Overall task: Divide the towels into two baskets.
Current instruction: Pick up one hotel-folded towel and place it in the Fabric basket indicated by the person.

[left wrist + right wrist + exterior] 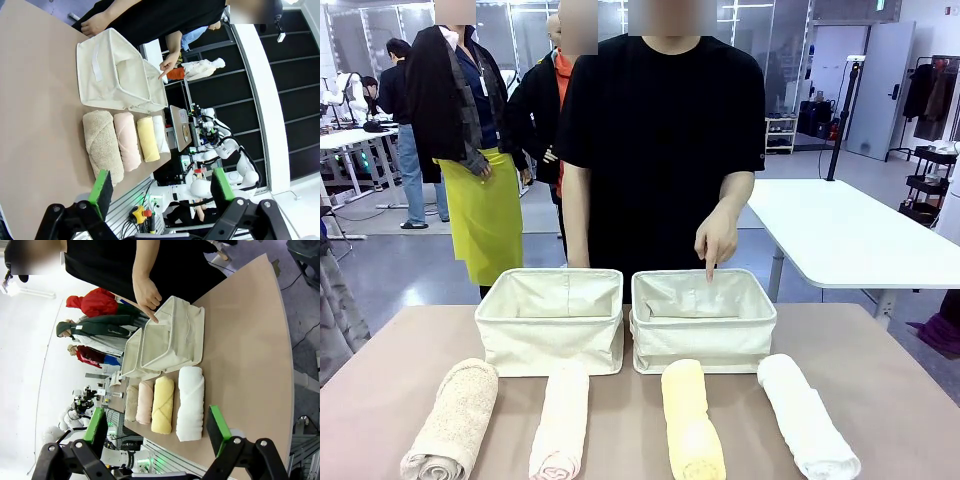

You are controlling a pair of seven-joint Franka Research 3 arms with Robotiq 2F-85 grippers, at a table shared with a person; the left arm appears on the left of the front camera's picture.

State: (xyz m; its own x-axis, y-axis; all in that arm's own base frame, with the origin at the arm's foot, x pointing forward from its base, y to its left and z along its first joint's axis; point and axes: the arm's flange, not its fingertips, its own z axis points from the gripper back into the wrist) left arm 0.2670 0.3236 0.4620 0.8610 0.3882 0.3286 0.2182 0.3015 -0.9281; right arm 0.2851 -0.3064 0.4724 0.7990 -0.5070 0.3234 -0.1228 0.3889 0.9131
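Got the left jaws spread wide open, green pads (pixel 103 189) well apart, gripping nothing, hanging in the air and looking across the counter (pixel 35 100) from its left side. Same deal with the right jaws: wide open, pads (pixel 218 423) apart, gripping nothing, up over the near right side.

Looking out from there, can count four rolled towels lying in a row along the near part of the counter, each running near to far: tan towel (pixel 455 420) leftmost, then pink towel (pixel 562 420), then yellow towel (pixel 690 420), then white towel (pixel 805 415) rightmost. Strips of bare counter between them in the front view.

Just behind the row, got two baskets standing upright side by side, touching or very nearly: left basket (pixel 550 345) behind the tan and pink, right basket (pixel 705 350) behind the yellow and white.

Past those, can see a person in a black tee at the far edge, hand (pixel 717 240) over the right basket, index finger pointing down into it.
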